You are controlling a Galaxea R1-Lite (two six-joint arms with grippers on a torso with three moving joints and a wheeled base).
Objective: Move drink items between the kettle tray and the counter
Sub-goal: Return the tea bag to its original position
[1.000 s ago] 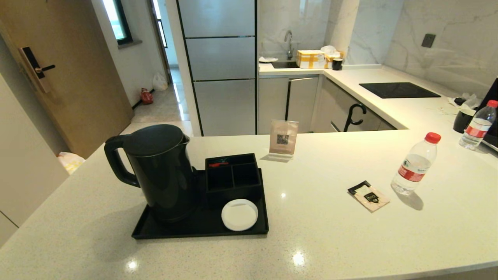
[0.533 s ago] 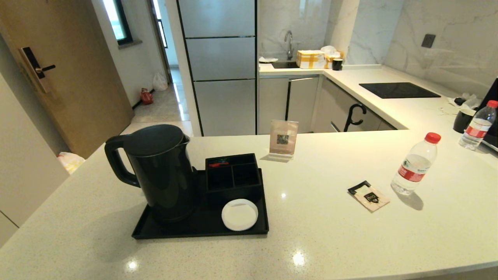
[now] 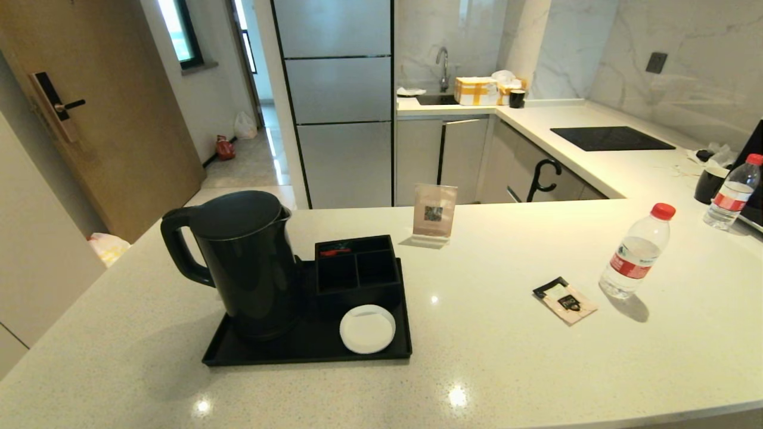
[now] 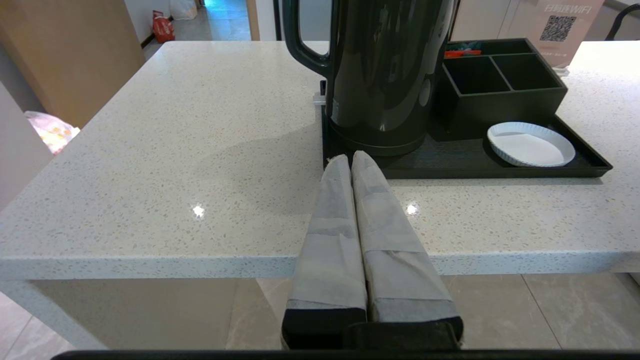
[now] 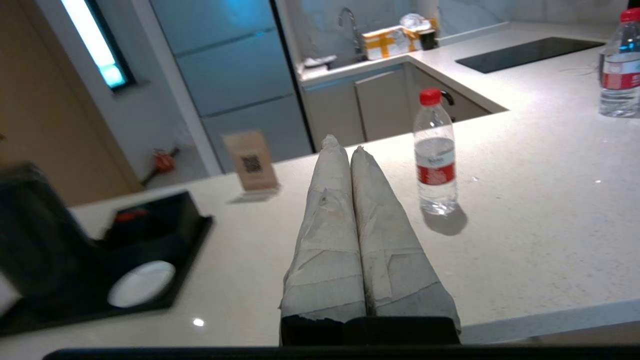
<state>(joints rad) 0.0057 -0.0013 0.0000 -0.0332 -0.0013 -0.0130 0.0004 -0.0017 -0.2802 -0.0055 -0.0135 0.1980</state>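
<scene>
A clear water bottle (image 3: 635, 252) with red cap and red label stands on the speckled counter (image 3: 489, 357) at the right. The flat pale tea sachet (image 3: 565, 300) lies just left of it. The black kettle tray (image 3: 310, 348) sits at centre left. Neither arm shows in the head view. My left gripper (image 4: 350, 159) is shut and empty, held off the counter's front edge facing the tray (image 4: 500, 172). My right gripper (image 5: 344, 146) is shut and empty, low before the counter, with the bottle (image 5: 436, 155) a little to its side; the sachet is hidden there.
On the tray stand a black kettle (image 3: 247, 262), a black compartment box (image 3: 356, 271) and a white dish (image 3: 367, 328). An upright QR card (image 3: 434, 215) stands behind. A second bottle (image 3: 732, 192) and a dark cup (image 3: 709, 183) are far right, near the hob (image 3: 611, 137).
</scene>
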